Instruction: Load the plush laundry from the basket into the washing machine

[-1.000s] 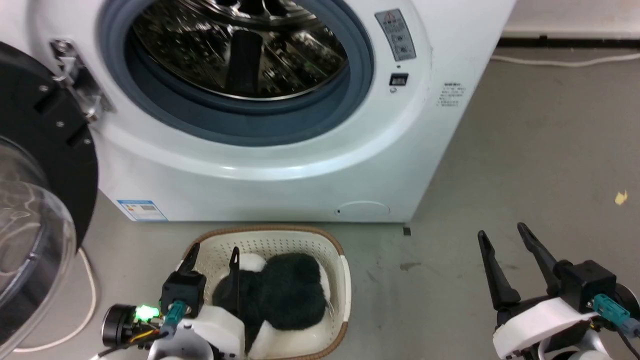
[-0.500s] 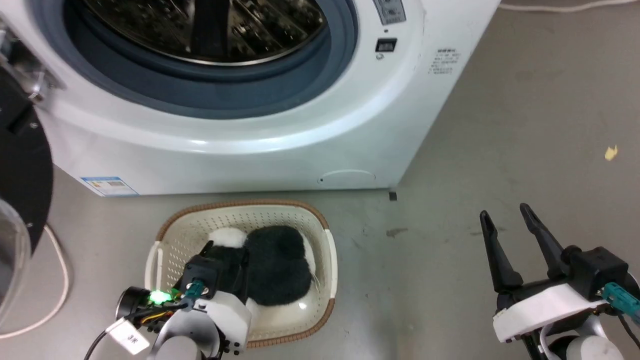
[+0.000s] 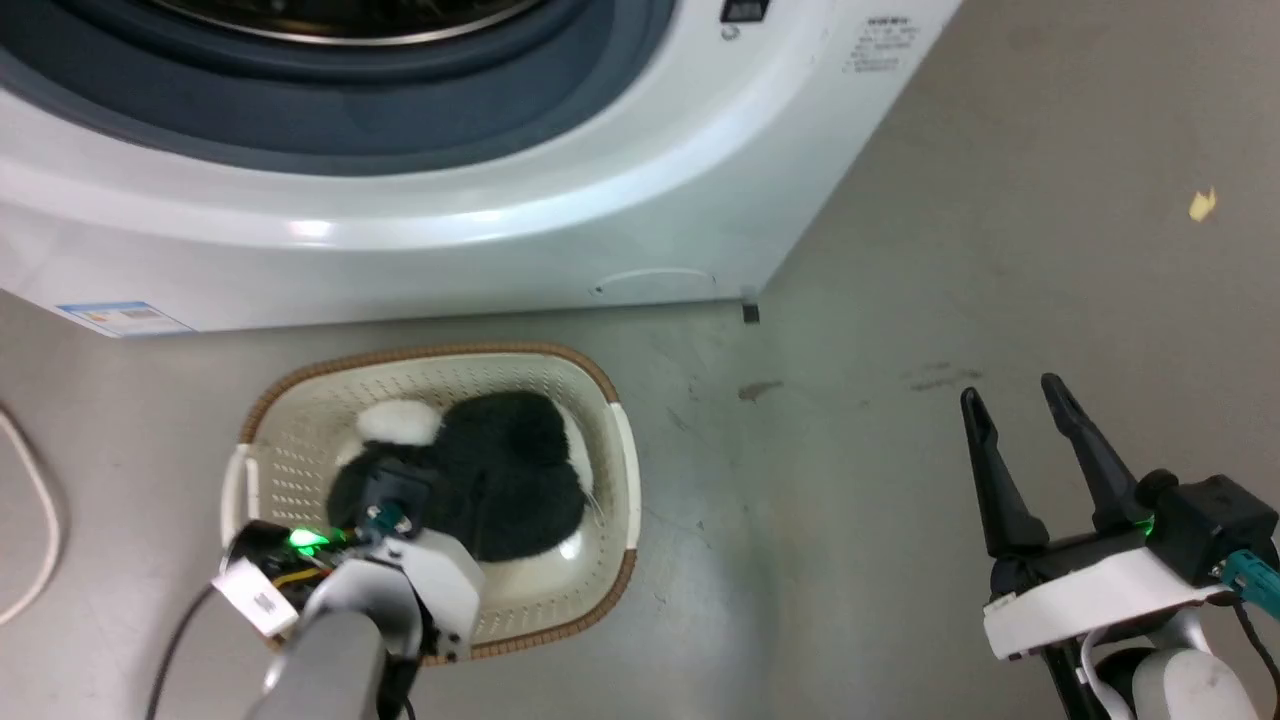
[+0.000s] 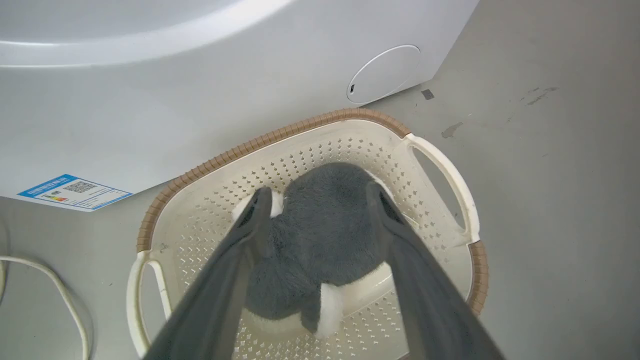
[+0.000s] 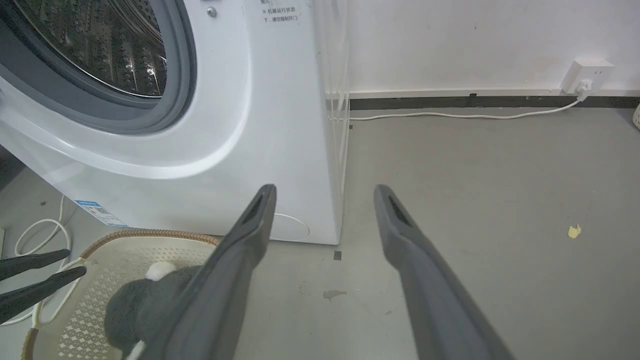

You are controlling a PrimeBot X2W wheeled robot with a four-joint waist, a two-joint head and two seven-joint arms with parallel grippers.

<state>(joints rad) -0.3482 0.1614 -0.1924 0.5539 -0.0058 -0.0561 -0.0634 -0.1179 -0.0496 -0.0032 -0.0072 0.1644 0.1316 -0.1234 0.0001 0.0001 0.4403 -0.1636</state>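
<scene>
One fluffy black plush bundle with white furry patches (image 3: 510,450) lies inside the single cream-white perforated plastic basket with a brown woven-look rim (image 3: 430,350). The basket stands on the grey floor (image 3: 880,520), just in front of the one large white front-loading washing machine (image 3: 500,250).

In the left wrist view the left tool (image 4: 318,192) reaches down towards the basket (image 4: 300,127). Its two long dark fingers (image 4: 250,225) are spread apart and straddle the bundle (image 4: 325,225), one on each side, with the left fingertip above a white patch. The tool is released, not clamped on the fur. The right finger does not touch the plush.

In the head view the left arm's pale forearm rises from the bottom edge at the lower left. Its wrist, with a green light on it, bends down over the near end of the basket.

The right tool (image 3: 1010,390) hangs at the lower right over bare floor, well apart from the basket. Its fingers point up the view, spread and holding nothing. The right wrist view looks along that tool (image 5: 324,189) towards the corner of the washing machine (image 5: 280,125), with the basket (image 5: 150,232) and bundle (image 5: 135,305) at its lower left.

That makes two tools in all, both released.
</scene>
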